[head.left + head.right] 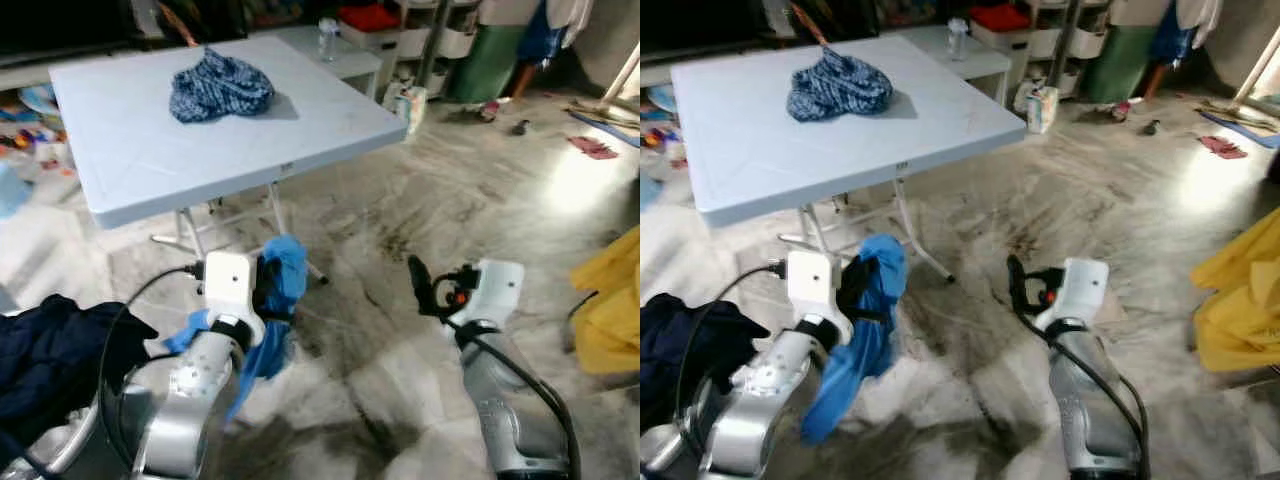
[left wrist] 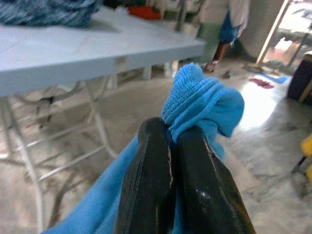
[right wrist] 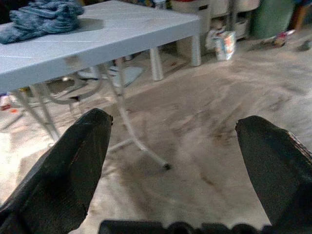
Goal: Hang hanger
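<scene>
Left tool (image 2: 173,146) clamped on bright blue knitted cloth (image 1: 865,310), near pale folding worktop (image 1: 150,150). Right tool (image 3: 175,161) spread, empty. No hanger seen; hanging judged not begun.

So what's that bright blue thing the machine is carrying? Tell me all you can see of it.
It is a blue cloth, soft and ribbed like knitwear where it bunches. The left gripper has its two black fingers shut on a gathered fold near the top, and the rest hangs limp below the arm, above the marble floor, in front of the white folding table. Nothing else touches it.
</scene>
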Available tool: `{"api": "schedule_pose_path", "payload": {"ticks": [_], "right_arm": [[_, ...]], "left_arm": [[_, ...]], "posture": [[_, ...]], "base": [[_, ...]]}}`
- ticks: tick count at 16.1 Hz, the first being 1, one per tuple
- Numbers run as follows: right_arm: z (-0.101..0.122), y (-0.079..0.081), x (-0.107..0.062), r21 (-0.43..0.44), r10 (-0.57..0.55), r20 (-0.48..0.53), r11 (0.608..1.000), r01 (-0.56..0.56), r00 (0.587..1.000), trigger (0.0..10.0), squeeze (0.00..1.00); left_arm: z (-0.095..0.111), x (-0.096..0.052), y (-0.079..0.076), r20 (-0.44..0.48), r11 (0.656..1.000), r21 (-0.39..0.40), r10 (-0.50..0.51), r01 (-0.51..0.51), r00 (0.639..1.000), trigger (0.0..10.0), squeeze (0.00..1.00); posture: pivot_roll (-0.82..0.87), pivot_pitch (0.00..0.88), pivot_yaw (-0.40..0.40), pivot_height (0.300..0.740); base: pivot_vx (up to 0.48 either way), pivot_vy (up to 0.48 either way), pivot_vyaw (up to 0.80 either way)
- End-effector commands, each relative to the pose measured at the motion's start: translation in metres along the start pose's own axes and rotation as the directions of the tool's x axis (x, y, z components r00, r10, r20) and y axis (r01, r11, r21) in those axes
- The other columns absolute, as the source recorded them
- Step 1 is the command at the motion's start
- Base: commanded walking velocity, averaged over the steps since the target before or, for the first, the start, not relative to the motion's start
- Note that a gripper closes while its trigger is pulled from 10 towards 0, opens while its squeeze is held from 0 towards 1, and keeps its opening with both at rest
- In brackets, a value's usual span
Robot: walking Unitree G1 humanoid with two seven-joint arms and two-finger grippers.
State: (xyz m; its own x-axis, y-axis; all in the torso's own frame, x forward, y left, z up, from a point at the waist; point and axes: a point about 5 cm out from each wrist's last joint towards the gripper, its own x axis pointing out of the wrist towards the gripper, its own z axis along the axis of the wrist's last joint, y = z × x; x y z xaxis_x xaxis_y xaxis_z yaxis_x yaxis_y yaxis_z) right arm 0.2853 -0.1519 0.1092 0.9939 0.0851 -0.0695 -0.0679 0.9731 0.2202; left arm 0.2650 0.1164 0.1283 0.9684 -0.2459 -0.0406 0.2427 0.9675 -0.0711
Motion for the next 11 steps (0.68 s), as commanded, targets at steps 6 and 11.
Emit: {"api": "schedule_pose_path", "payload": {"ticks": [6, 11], "right_arm": [[0.005, -0.005, -0.001, -0.071, -0.019, 0.052, 0.997, 0.023, 0.998, 10.0, 0.00], [0.013, -0.036, -0.014, -0.116, -0.100, 0.080, 0.987, 0.109, 0.992, 10.0, 0.00]], "left_arm": [[-0.001, -0.011, 0.026, 0.003, 0.998, 0.049, 0.050, -0.050, 0.999, 10.0, 0.00], [-0.014, -0.036, 0.063, -0.041, 0.986, 0.091, 0.141, -0.137, 0.989, 10.0, 0.00]], "posture": [[0.08, 0.040, -0.018, 0.740], [0.07, 0.040, -0.014, 0.740]], "base": [[0.000, 0.000, 0.00], [0.000, 0.000, 0.00]]}}
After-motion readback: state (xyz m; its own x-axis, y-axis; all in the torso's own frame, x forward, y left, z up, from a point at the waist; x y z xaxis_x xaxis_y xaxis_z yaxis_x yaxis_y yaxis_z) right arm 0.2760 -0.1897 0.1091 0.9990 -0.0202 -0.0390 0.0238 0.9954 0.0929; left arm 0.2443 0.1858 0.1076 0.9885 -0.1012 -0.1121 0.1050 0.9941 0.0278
